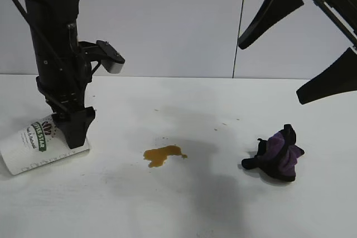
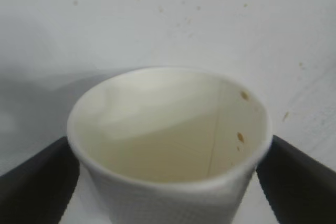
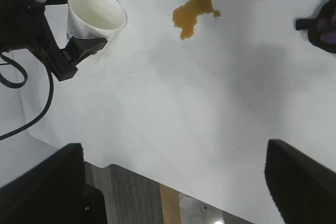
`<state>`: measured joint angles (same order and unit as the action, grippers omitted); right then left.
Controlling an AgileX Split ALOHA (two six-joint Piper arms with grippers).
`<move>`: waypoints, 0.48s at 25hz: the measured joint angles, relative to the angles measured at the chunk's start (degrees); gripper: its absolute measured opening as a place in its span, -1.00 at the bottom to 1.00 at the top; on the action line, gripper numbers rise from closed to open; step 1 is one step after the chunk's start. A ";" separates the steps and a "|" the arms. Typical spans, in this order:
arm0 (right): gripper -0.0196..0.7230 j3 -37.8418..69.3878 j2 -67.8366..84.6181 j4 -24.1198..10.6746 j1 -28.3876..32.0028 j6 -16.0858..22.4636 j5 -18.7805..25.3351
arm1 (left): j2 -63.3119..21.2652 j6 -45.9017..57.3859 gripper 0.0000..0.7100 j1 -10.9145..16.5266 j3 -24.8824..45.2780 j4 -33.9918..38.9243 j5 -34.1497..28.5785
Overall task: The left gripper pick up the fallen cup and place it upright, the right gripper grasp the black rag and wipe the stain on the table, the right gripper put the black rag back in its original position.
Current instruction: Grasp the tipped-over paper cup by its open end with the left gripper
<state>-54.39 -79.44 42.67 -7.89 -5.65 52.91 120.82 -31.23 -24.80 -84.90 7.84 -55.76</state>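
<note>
Amber stain (image 1: 163,155) — table (image 1: 184,204) centre, unwiped. Paper cup (image 1: 39,144) — fallen at table's left; left tool (image 1: 71,132) released, fingers straddling it. Advice: seat lower, clench evenly. Black rag (image 1: 275,154) — right; right tool (image 1: 312,59) released, raised.

Left gripper (image 1: 71,132) points down, jaws apparently open; right gripper (image 1: 298,68) raised.

White cup (image 1: 30,147) with green-brown logo, amber stain (image 1: 162,155), black-purple rag (image 1: 277,154)

Textured white paper cup (image 2: 173,203); glossy amber stain (image 1: 162,155); soft bunched cloth black rag (image 1: 276,154); smooth matt white table (image 1: 184,204).
</note>
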 joint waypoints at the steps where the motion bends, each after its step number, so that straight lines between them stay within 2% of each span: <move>1: 0.77 0.00 0.00 0.00 0.00 0.00 0.00 | 0.40 0.00 0.85 0.00 -0.28 0.00 0.54; 12: 0.77 0.00 0.00 0.00 0.00 0.00 -0.05 | 2.70 0.00 0.85 0.00 -0.54 1.75 1.23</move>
<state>-54.39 -79.44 42.67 -7.89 -5.65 52.86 123.53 -31.23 -24.80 -85.44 9.59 -54.53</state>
